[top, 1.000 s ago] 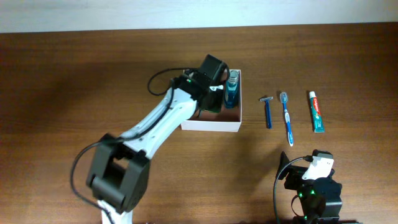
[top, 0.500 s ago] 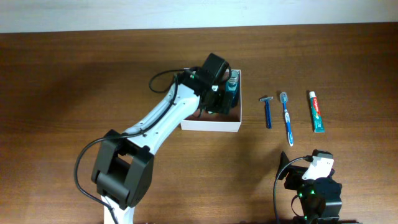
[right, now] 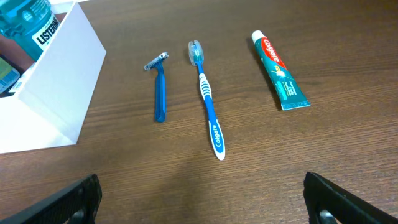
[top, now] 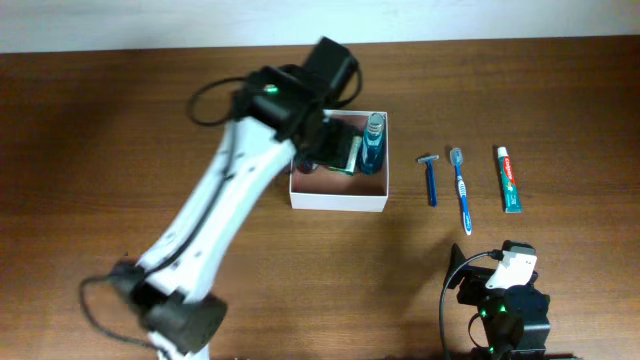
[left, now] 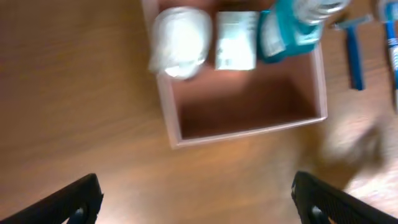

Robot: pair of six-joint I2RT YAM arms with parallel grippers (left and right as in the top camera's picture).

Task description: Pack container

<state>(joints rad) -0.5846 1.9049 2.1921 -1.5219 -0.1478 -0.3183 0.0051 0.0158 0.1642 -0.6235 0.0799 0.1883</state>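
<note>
Container [top: 340, 198] sits mid-table with the mouthwash bottle [top: 372, 145], green-white packet [left: 236, 40] and a white-topped bottle [left: 180, 40] lined along its far wall. Left gripper [left: 196, 202] hangs above it, jaws spread, empty. Right gripper [right: 208, 199] is likewise spread and empty, facing the razor [right: 160, 87], toothbrush [right: 207, 99] and toothpaste [right: 280, 71] outside the box. Risks: razor and toothbrush lie close, so a sloppy pinch catches both; thin flat handles slip; a low approach clips the box wall and shoves it.

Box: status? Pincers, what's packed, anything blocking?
Left pincer open, empty, above the box. Right pincer open, empty. Box holds mouthwash, packet, white-topped bottle. Razor, toothbrush, toothpaste outside on table, unobstructed.
</note>
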